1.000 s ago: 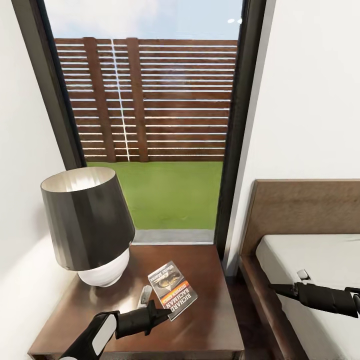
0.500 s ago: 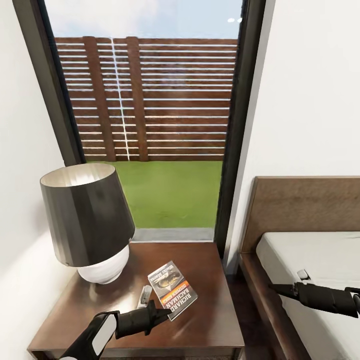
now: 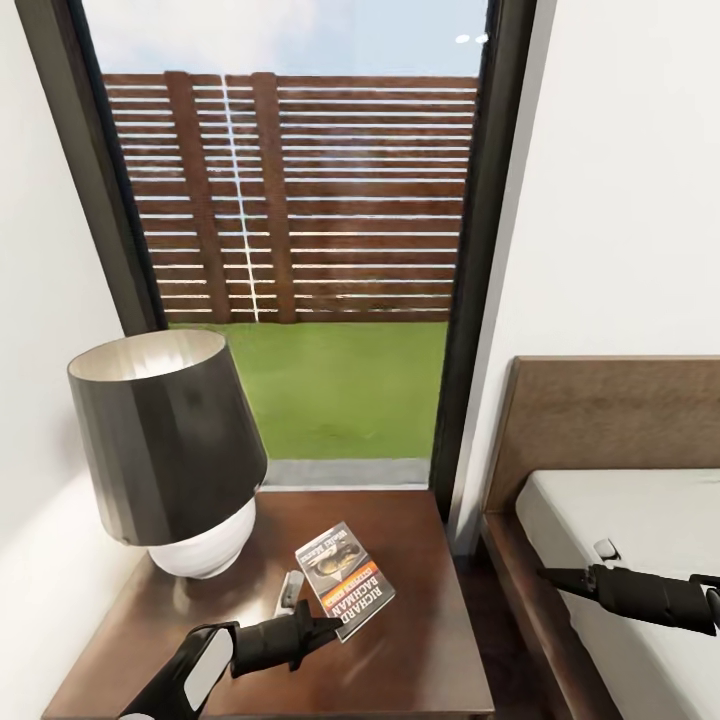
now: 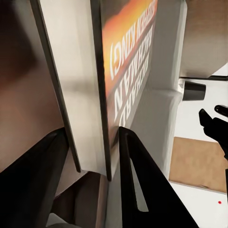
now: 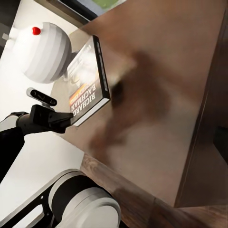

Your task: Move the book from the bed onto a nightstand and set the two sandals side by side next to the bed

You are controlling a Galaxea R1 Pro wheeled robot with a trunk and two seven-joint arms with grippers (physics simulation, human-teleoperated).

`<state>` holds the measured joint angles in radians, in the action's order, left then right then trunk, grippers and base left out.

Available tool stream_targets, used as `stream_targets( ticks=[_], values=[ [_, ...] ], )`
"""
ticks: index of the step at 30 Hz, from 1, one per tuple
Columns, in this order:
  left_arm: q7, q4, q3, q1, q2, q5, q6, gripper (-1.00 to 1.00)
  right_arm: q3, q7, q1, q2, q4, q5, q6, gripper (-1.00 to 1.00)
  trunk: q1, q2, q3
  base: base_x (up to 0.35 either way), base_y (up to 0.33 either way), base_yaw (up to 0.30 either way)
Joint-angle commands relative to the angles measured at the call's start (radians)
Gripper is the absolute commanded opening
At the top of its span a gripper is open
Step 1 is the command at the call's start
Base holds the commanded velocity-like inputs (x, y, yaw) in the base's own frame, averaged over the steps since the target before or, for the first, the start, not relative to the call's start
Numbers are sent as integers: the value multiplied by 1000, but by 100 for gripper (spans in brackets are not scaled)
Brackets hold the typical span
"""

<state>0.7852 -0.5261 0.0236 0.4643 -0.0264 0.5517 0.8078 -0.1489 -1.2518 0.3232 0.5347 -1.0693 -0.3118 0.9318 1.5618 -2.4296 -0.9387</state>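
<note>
Jaws of our left gripper (image 3: 325, 628) clamp the book (image 3: 346, 579) by its edge, tilted just above the nightstand (image 3: 420, 650). We should lower it flat before releasing. Right gripper (image 3: 552, 577), over the bed (image 3: 640, 520): state unclear.

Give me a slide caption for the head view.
Left end effector holds the book over the nightstand beside the lamp, bed at right.
</note>
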Motion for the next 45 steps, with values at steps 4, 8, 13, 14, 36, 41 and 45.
stream_targets(
  ticks=[4,8,13,14,36,41,45],
  values=[
    [2,0,3,0,0,1,5,-100,0,-1,0,0,0,-2,6,100,0,0,-1,34,0,0],
    [3,0,3,0,1,1,4,-100,0,-1,0,0,0,-2,6,100,0,0,-1,144,0,0],
    [2,0,3,-1,0,1,5,-100,0,-1,0,0,0,-2,6,100,0,0,-1,81,0,0],
    [2,0,3,-1,0,1,5,-100,0,-1,0,1,0,-2,6,100,0,0,-1,11,0,0],
    [2,0,3,-1,-1,1,5,-100,0,-1,0,0,0,-2,6,100,34,-63,-29,1,0,0],
    [2,0,3,-1,-1,1,5,-100,0,-1,0,0,0,-2,6,100,34,-63,-29,0,0,0],
    [2,0,3,-1,-1,1,5,-100,0,-1,0,0,0,-2,6,100,34,-63,-29,0,0,0]
  ],
)
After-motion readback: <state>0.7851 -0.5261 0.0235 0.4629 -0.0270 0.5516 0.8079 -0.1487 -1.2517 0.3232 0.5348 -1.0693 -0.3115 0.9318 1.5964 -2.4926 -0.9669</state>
